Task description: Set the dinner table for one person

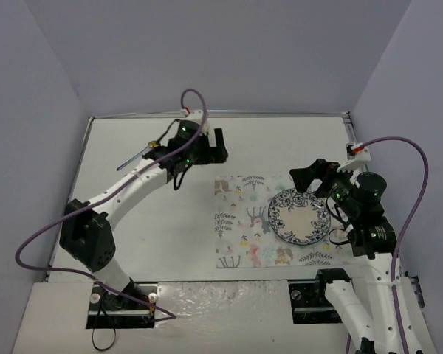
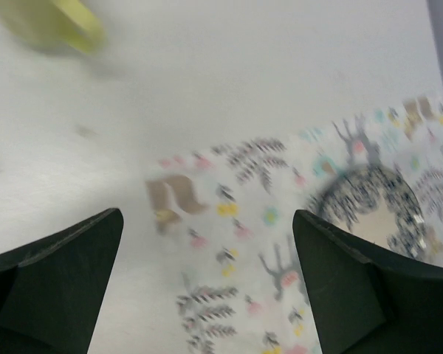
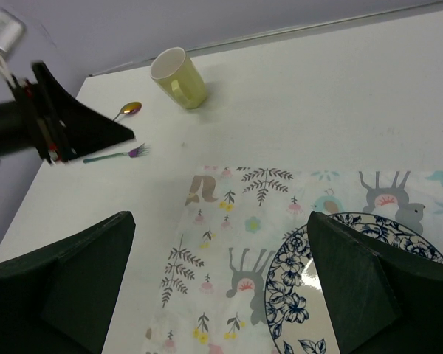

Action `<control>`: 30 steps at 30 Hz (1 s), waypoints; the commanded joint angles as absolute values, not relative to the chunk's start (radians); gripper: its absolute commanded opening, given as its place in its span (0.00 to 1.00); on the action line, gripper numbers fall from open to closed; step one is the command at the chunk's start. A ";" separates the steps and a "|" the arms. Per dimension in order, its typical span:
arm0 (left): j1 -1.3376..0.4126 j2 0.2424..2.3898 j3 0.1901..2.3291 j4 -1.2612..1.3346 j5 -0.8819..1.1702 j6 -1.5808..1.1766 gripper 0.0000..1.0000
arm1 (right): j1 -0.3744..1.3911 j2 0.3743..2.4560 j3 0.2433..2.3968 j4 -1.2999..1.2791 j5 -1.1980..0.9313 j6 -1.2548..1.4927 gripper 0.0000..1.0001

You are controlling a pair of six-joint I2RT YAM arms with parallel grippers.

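The left hand [image 2: 207, 215] gapes wide, right hand [image 3: 220, 217] too, both empty over the hard table [image 3: 317, 96]. That mug [image 3: 179, 77] looks rigid, slick, breakable: pinch its rim wall.

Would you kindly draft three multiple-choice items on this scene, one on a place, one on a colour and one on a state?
1. Where does the plate lie?
A on the bare tabletop; B on the printed mat; C on the floor.
2. What colour is the mug?
A red; B black; C pale yellow-green.
3. How is the right gripper?
A open and empty; B shut on a fork; C shut on a spoon.

Answers:
1 B: in the top view the plate rests on the right part of the printed mat.
2 C: the right wrist view shows the mug as yellow-green.
3 A: the fingers stand wide apart with nothing between them.
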State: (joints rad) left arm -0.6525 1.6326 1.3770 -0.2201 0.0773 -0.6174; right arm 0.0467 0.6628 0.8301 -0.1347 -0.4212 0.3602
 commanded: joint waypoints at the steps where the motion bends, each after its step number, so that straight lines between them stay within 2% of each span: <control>1: -0.454 1.624 1.564 -0.414 0.077 -0.414 0.97 | 0.051 0.715 0.880 -0.095 -0.411 0.339 1.00; 5: -0.337 1.767 1.738 -0.469 0.102 -0.352 0.96 | 0.053 0.740 0.887 -0.095 -0.422 0.326 1.00; 13: -0.258 2.121 2.265 -0.627 0.168 -0.154 0.87 | 0.054 0.774 0.885 -0.109 -0.420 0.308 1.00; 15: -0.253 2.202 2.340 -0.640 0.178 -0.129 0.85 | 0.057 0.783 0.882 -0.110 -0.424 0.307 1.00; 21: -0.236 2.314 2.447 -0.582 0.199 -0.127 0.73 | 0.063 0.806 0.874 -0.110 -0.436 0.296 1.00; 30: -0.236 2.402 2.459 -0.452 0.247 -0.173 0.62 | 0.072 0.803 0.841 -0.109 -0.443 0.295 1.00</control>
State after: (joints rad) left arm -0.2395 2.4208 2.4035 -0.5660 0.2110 -0.1576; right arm 0.0608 0.7998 0.8411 -0.1585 -0.4222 0.3088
